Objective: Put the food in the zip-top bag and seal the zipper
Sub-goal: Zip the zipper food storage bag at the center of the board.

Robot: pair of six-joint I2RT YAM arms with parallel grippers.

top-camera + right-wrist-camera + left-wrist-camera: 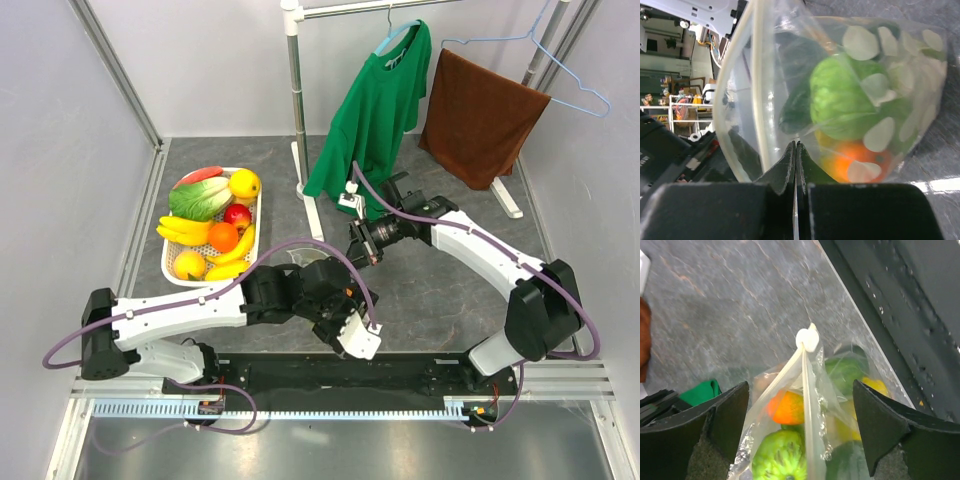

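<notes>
The zip-top bag (305,258) hangs between my two grippers at the table's middle. In the right wrist view the bag (855,90) is clear with pale dots and holds green, orange and yellow food (840,100). My right gripper (796,146) is shut on the bag's edge beside the zipper (757,85). My left gripper (800,435) is open, one finger on each side of the bag (815,405), not touching it. The zipper (805,385) runs up between its fingers to a white end (807,340). An orange fruit (787,407) and a green one (782,457) show inside.
A white tray (170,265) at the left holds more food: cabbage (200,200), lemon (244,183), apple, orange, bananas. A green T-shirt (375,110) and a brown towel (480,115) hang from a white rack (296,100) at the back. A black rail (340,375) lines the near edge.
</notes>
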